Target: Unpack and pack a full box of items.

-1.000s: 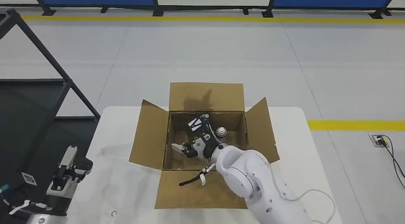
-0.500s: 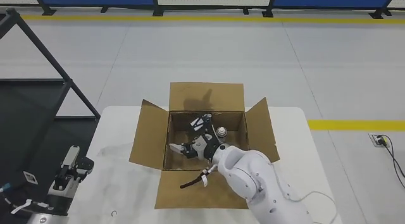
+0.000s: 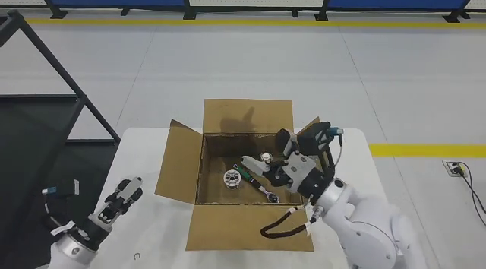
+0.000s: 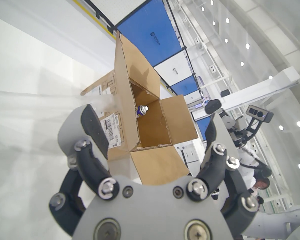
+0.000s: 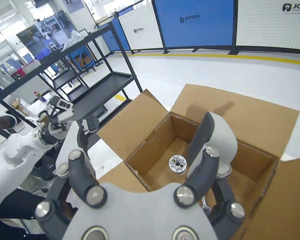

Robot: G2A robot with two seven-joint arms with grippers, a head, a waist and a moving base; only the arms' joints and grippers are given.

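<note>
While left gripper [image 4: 150,118] and right gripper [image 5: 147,126] gape empty, packing seems in hand: the right, over the 3 o'clock side of the brown cardboard box [image 3: 247,113], is rising away empty, leaving the round silver metal disc [image 3: 232,179] inside.

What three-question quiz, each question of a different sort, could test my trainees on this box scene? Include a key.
1. True or false: the left gripper is inside the cardboard box.
2. Where does the round metal part lie? A on the table; B in the box; C on the black shelf.
3. Fill in: the right gripper, above the box, is ____ and empty.
Key: 1 false; 2 B; 3 open.
</note>
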